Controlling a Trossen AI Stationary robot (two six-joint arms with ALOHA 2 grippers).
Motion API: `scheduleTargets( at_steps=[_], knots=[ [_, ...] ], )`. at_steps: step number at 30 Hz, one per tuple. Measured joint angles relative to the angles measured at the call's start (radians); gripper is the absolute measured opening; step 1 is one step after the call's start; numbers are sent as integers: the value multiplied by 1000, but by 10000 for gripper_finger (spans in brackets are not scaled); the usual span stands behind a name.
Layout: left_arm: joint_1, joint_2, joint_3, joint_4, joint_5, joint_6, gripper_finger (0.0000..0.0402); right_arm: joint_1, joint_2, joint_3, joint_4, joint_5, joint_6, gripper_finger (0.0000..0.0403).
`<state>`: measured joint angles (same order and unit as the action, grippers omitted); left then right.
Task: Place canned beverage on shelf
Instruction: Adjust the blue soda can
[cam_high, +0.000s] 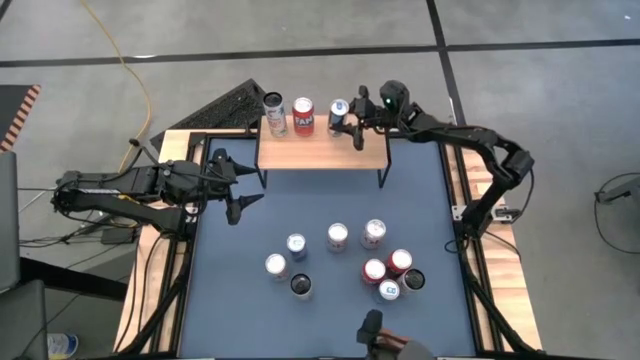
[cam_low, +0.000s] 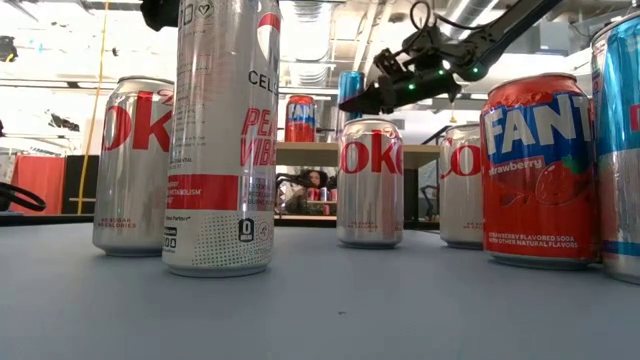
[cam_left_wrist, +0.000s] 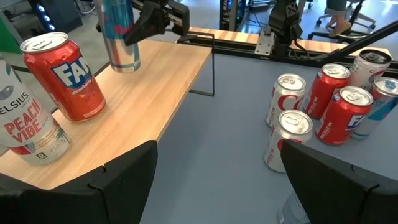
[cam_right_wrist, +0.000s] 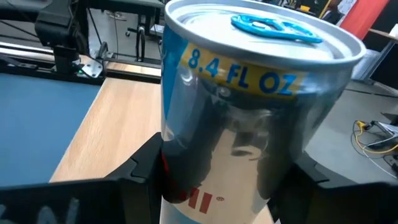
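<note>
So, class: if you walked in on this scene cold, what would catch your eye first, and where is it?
First, the right gripper clasping a slim silver-blue can just above the wooden shelf at the table's far edge, beside a red Fanta can and a white Celsius can. Next, the huddle of cans waiting on the blue tabletop. The left gripper waits open near the shelf's left end.

A robotics lab: office chairs (cam_left_wrist: 339, 25), floor cables (cam_high: 130, 75), blue-topped wooden table (cam_high: 330, 200).

A yellow cable (cam_high: 122, 55) is being trailed across the grey floor (cam_high: 520, 90) beyond the table, and the blue mat (cam_high: 330, 205) is being framed by a wooden rim (cam_high: 505, 290).
</note>
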<state>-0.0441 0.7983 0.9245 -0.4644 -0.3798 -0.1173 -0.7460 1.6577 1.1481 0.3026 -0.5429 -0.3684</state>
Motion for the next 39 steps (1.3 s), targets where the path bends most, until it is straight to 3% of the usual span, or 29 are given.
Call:
scheduleTargets(
  at_steps=[13,16,24,35,39],
  knots=[
    [0,0,0,8,-1,0,332,-23,0,2,77,-6,7,209],
    [0,0,0,8,-1,0,332,-33,19,57,52,-16,36,209],
    [0,0,0,7,-2,1,332,-36,127,282,-287,-52,-3,212],
    [0,0,0,-8,-2,1,332,-46,130,287,-344,-138,-36,212],
    [0,0,0,-8,-2,1,332,-46,130,238,-260,-144,-47,212]
  ],
)
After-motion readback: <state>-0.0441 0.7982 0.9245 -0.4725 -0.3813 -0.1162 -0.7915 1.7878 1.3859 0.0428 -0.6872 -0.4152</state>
